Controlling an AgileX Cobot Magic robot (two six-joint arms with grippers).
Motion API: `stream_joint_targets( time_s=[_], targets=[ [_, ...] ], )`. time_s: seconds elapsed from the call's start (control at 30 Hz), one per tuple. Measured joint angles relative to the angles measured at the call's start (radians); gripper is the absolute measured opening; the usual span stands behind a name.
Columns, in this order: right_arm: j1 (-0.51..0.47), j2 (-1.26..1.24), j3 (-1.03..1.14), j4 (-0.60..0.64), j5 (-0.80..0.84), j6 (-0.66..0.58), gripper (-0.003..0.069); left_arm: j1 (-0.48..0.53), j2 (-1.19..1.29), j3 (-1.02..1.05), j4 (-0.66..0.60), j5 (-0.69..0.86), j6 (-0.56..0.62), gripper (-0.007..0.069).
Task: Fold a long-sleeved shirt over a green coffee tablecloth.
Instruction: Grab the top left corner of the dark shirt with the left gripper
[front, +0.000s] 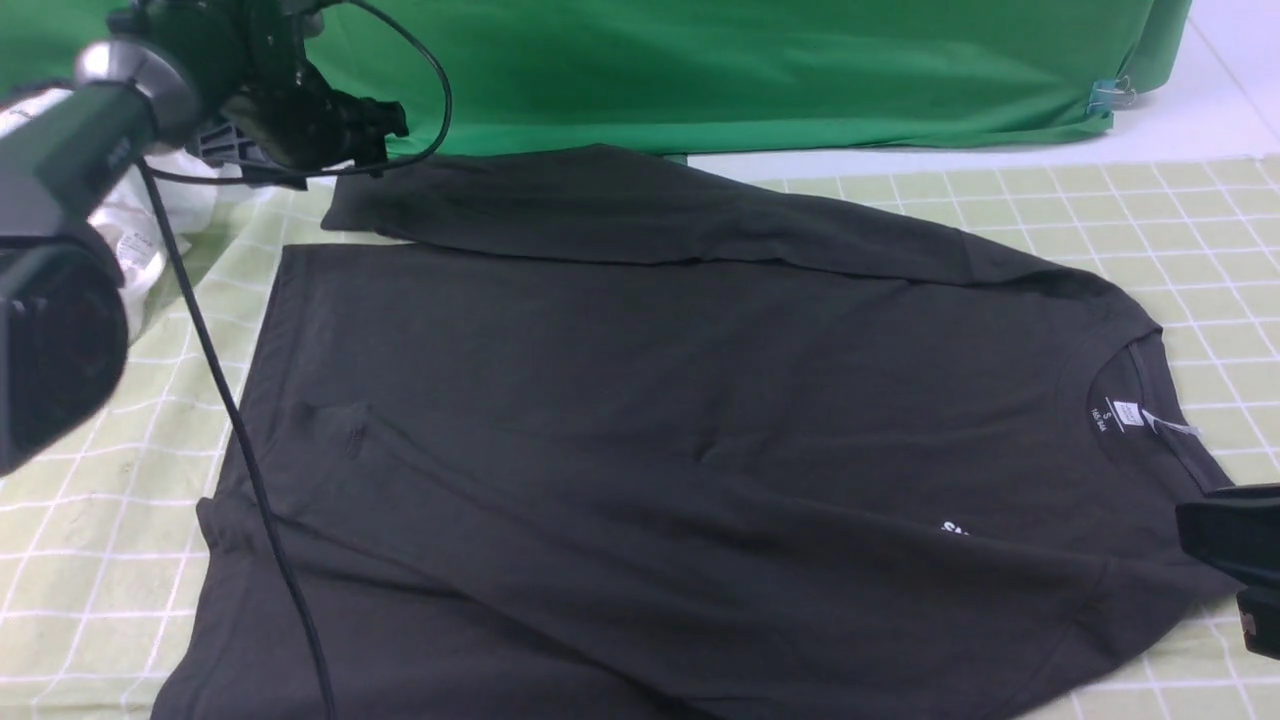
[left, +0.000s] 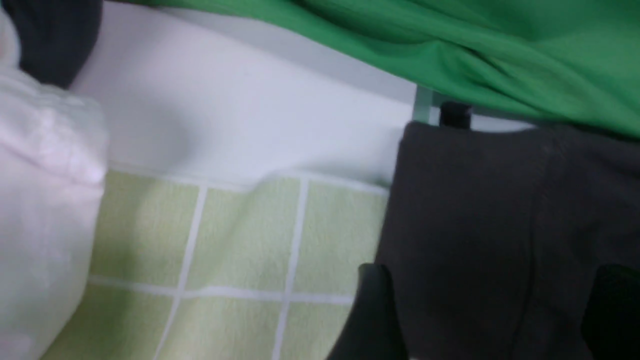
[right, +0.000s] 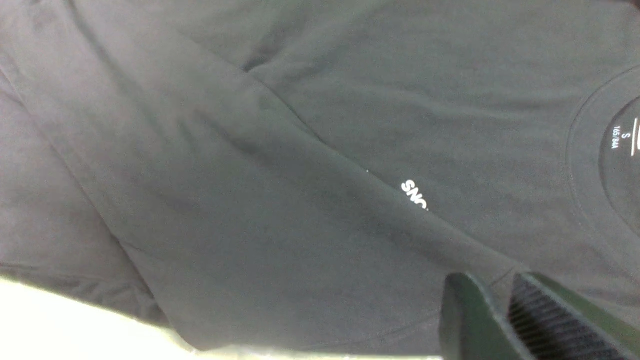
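Observation:
The charcoal-black long-sleeved shirt (front: 640, 400) lies flat on the pale yellow-green grid tablecloth (front: 1150, 210), collar to the right. Only the letters "SN" (right: 414, 194) and part of a third letter of its print show beside a fold. The far sleeve (front: 620, 205) is folded across towards the left, and the near sleeve lies diagonally over the body. My left gripper (front: 385, 130) hovers open at that far sleeve's cuff (left: 480, 200); its fingers (left: 375, 310) stand wide apart either side of the cuff (left: 492, 315). My right gripper (right: 502, 295) is over the near shoulder by the collar, jaws a narrow gap apart, holding nothing.
A white garment (front: 130, 240) is bunched at the far left by the left arm. Plain deep-green fabric (front: 700, 70) hangs along the back, held by a clip (front: 1105, 97). The left arm's black cable (front: 250, 470) trails over the shirt's hem side.

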Motion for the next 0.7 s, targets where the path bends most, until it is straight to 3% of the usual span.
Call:
stream_joint_targets(
  time_s=[0.33,0.47,0.53,0.57,0.7],
  targets=[
    [0.000,0.000,0.000,0.000,0.005,0.000,0.0144,0.005,0.071,-0.029,-0.025,0.016,-0.014,0.0525],
    [0.000,0.000,0.000,0.000,0.005,0.000,0.0145,0.010,0.076,-0.034,-0.038,0.007,-0.015,0.0489],
    [0.000,0.000,0.000,0.000,0.005,0.000,0.0145,0.011,0.078,-0.034,-0.053,-0.002,0.015,0.0390],
    [0.000,0.000,0.000,0.000,0.005,0.000,0.0145,0.011,0.078,-0.034,-0.053,-0.002,0.018,0.0379],
    [0.000,0.000,0.000,0.000,0.005,0.000,0.0145,0.019,0.078,-0.035,-0.089,-0.003,0.061,0.0099]
  ],
)
